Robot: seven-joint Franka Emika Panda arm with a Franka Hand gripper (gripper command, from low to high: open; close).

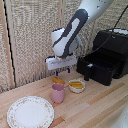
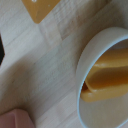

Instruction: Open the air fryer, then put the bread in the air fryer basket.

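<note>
while empty, tool point(image 1: 60, 71) hovers above bread point(image 1: 58, 80).

Pink cup point(image 1: 58, 93), white bowl point(image 1: 76, 85), floral plate point(image 1: 30, 112)

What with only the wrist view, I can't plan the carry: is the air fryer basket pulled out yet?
Observer: Yes. The air fryer basket stands pulled out of the air fryer, at the exterior view's right.
Operator: Is the gripper holding anything?
Observer: No. The gripper hangs above the bread, fingers apart, nothing between them.
Operator: Anything I'm missing nearby?
Observer: A patterned plate lies toward the exterior view's left, away from the fryer.
</note>
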